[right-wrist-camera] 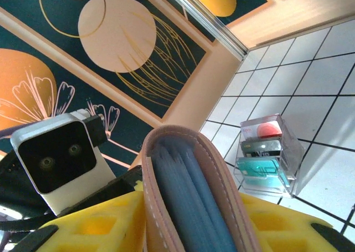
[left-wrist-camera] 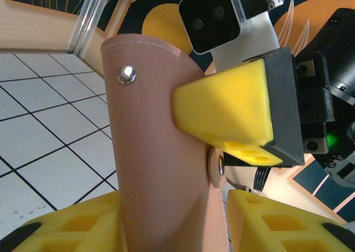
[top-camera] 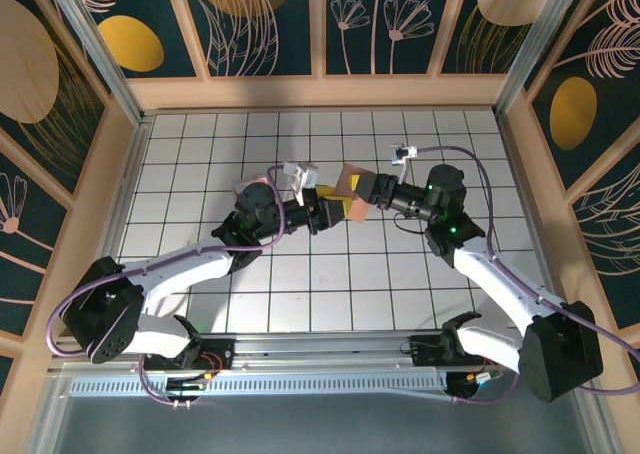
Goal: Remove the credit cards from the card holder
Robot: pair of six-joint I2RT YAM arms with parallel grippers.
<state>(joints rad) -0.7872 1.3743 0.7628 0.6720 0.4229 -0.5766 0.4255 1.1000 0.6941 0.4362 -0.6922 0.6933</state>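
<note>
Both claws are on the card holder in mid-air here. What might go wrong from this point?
1. The card holder hangs above the table between the left claw and the right claw. A thin gap shows beside one of the left claw's fingers, so a weak grip may drop it.
2. It looks folded shut, so opposed pulling could bend it rather than open it.
3. A fall might strike the clear box.

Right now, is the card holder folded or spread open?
Folded, not spread. In the right wrist view the card holder is edge-on: its tan cover bends over blue-grey leaves packed close together.
</note>
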